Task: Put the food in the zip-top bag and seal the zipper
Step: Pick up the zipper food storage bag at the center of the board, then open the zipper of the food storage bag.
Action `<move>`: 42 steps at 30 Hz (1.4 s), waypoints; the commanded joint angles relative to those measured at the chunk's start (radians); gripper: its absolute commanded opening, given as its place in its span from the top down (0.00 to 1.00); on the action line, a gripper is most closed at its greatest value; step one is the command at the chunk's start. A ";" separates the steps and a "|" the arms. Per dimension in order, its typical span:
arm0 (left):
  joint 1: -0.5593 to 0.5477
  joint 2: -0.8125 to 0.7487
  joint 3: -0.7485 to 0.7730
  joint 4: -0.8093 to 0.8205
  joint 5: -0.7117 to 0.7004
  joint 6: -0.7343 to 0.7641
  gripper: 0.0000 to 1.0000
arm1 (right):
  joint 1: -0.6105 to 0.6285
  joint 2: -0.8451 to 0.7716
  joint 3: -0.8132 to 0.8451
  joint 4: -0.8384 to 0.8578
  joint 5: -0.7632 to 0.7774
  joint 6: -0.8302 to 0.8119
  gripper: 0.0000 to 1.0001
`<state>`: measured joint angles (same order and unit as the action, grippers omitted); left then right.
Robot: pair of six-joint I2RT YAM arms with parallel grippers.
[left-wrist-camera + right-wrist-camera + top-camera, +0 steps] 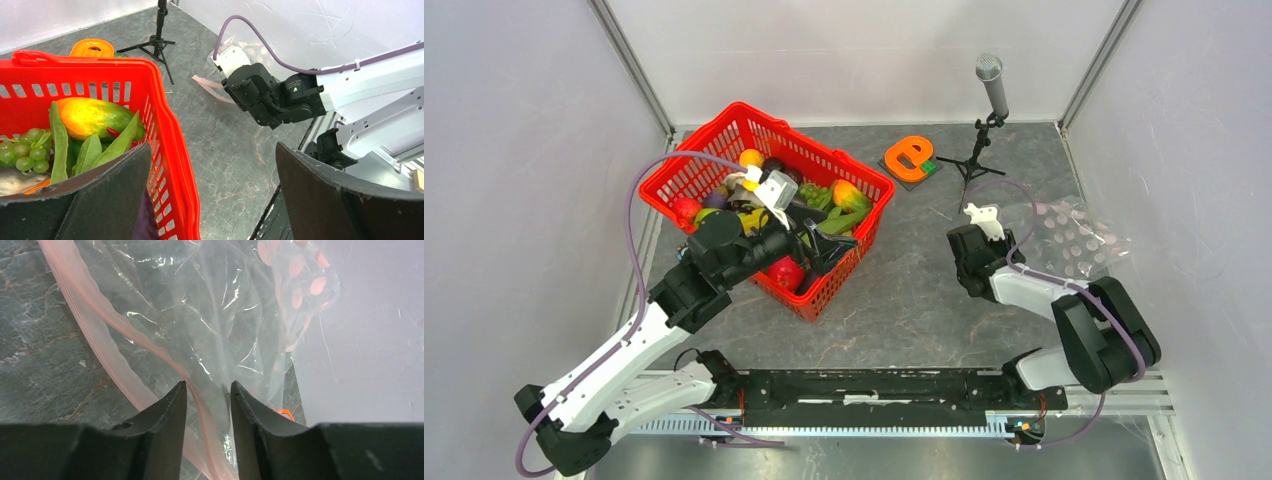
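My two arms reach over a grey stone-patterned bench (904,290) walled in white. My left pincer (212,147) hangs released, its jaws spread as wide as they go, just above the near right wall of a red mesh basket (165,130) on the left side of the bench. I judge it is held there, wide and ready, because the basket holds all the food (844,195): a yellow-and-green fruit (95,117), long green pods (59,145) and a bunch of green grapes (22,152) lie piled inside, none of it gripped. The clear zip-top bag (1079,235), printed with pale round dots, lies crumpled at the far right of the bench against the wall, well apart from the basket and with no food in it. My right pincer (207,390) is low at the bag's mouth edge. Its jaws stand partly apart with a narrow gap, and the thin pinkish zipper (112,367) and a fold of clear film run into that gap. They look set around the edge rather than clamped on it. I think this placement is meant to catch the mouth so the bag can be opened or drawn closer before anything goes in. The zipper is unsealed and wavy, so the filling has not begun.
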<state>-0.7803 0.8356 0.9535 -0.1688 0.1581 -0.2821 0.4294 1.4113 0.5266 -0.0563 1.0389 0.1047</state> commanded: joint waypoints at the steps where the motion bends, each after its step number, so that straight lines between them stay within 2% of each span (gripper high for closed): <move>1: -0.002 -0.009 -0.005 0.037 -0.012 0.043 0.00 | -0.003 -0.050 -0.014 0.049 0.018 -0.007 0.71; 2: -0.002 -0.009 -0.005 0.038 -0.012 0.043 0.00 | -0.003 -0.059 -0.018 0.049 0.014 -0.005 0.79; 4: -0.002 -0.006 -0.005 0.037 -0.010 0.043 0.00 | -0.003 -0.075 -0.018 0.042 0.009 0.008 0.82; 8: -0.002 0.007 0.000 0.035 0.002 0.046 0.00 | -0.003 -0.130 -0.010 0.007 -0.044 0.029 1.00; 11: -0.003 0.026 0.012 0.034 0.021 0.049 0.00 | -0.003 -0.193 0.023 -0.043 -0.159 0.049 1.00; 14: -0.002 0.063 0.038 0.035 0.056 0.047 0.00 | -0.003 -0.310 0.088 -0.129 -0.352 0.102 1.00; 19: -0.009 0.165 0.091 0.045 0.117 0.025 0.00 | -0.003 -0.516 0.128 -0.144 -0.574 0.198 0.98; 24: -0.079 0.271 0.152 0.074 0.076 -0.008 0.04 | -0.003 -0.620 0.149 -0.196 -0.673 0.291 0.98; 31: -0.203 0.451 0.267 0.088 -0.022 -0.052 0.08 | -0.003 -0.738 0.077 -0.129 -0.813 0.424 0.97; 39: -0.236 0.629 0.367 0.103 -0.130 -0.108 0.20 | -0.004 -0.814 0.085 -0.149 -0.868 0.434 0.96; 42: -0.241 0.682 0.411 0.103 -0.189 -0.109 0.20 | -0.003 -0.827 0.092 -0.158 -0.883 0.435 0.96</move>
<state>-1.0111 1.4719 1.2751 -0.1112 0.0753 -0.3500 0.4290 0.6056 0.5957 -0.2256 0.2012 0.5220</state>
